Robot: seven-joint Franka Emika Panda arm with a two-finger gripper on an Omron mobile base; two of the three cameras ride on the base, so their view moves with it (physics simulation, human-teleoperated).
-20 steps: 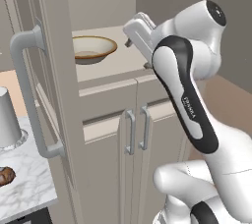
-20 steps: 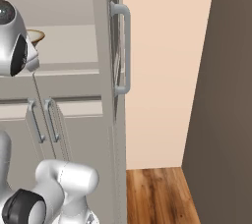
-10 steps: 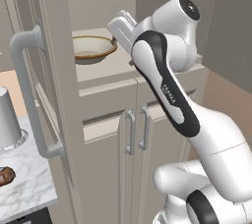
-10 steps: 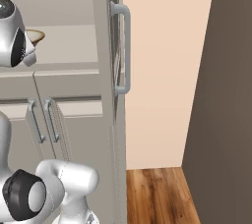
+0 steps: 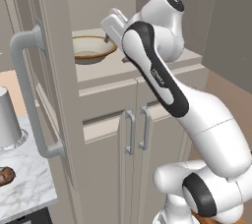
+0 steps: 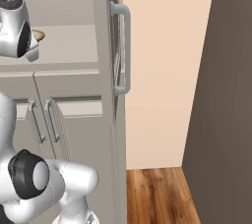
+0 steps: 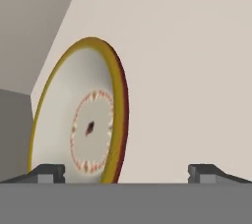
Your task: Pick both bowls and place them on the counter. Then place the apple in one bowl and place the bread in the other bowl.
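The task looks barely begun: the tan bowl point(image 5: 92, 48) sits on the cabinet shelf point(image 5: 147, 63) rather than on the counter point(image 5: 22, 181), where the bread point(image 5: 5, 175) lies near the edge. The gripper point(image 7: 126, 171) is spread wide, empty, just short of the bowl's rim. The open door point(image 5: 44, 95) and cabinet walls leave it little sideways room.

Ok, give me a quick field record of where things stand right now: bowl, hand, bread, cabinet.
tan bowl: upright on the beige cabinet shelf, not yet moved
hand: open, aimed at the bowl's rim, holding nothing
hand position: at the bowl's right rim, contact unclear
bread: on the marble counter, lower left
cabinet door: swung open, handle facing out
grey cylinder: standing on the counter
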